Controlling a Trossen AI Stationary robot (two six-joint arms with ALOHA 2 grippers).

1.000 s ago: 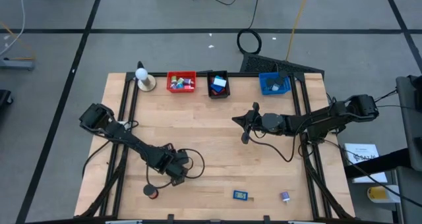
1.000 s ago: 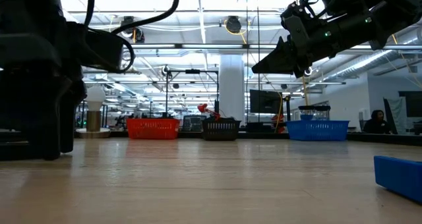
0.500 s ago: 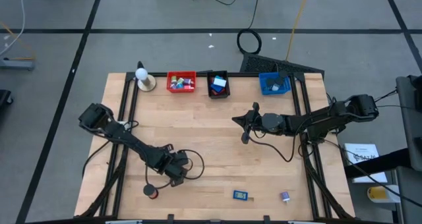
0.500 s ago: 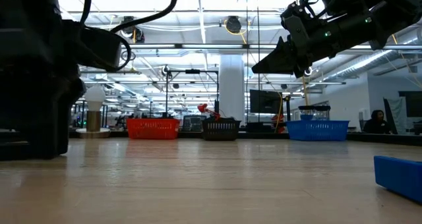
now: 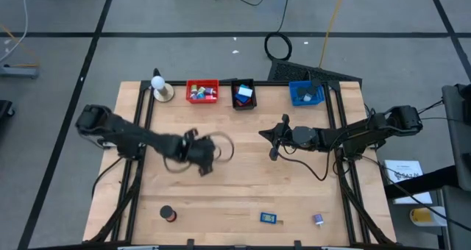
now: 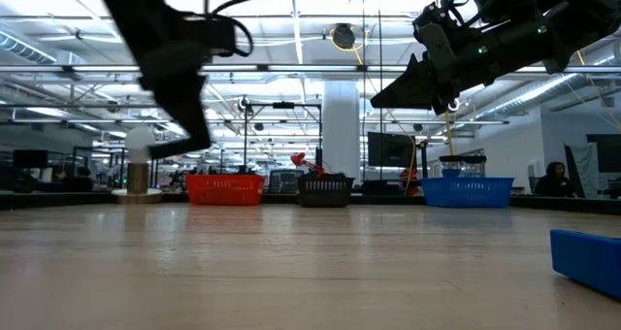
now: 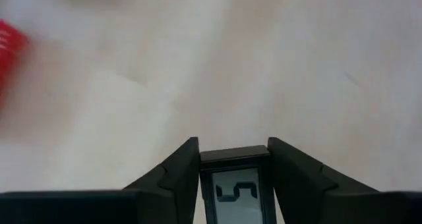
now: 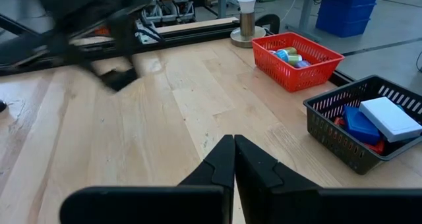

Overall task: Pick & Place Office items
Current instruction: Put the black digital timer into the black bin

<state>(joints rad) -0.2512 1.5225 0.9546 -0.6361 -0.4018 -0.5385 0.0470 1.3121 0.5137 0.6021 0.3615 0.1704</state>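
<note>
My left gripper (image 5: 203,160) hangs above the middle-left of the table, shut on a black-framed rectangle (image 7: 234,188) with a grey display showing a digit. The arm is blurred in the low view (image 6: 179,126). My right gripper (image 5: 273,144) waits shut above the table's middle, pointing toward the left (image 8: 233,159). On the table near the front edge lie a black roll with red (image 5: 169,214), a small blue piece (image 5: 268,218) and a purple clip (image 5: 318,219). My left gripper pinches the black-framed rectangle by its two long side edges (image 7: 204,178) between its two fingers (image 7: 179,174). The display faces up toward the wrist. The fingers slant down from above, and the piece is lifted clear of the table.
Along the far edge stand a red bin (image 5: 202,91), a black bin (image 5: 243,93) and a blue bin (image 5: 306,93), all holding pieces. A white ball on a round tan base (image 5: 160,87) stands left of them. Bare wood lies between the arms and the bins.
My left gripper has risen from the near-left part of the table and swung toward the far edge and the middle, moving fast in the last half second. The black roll stays where it lay.
</note>
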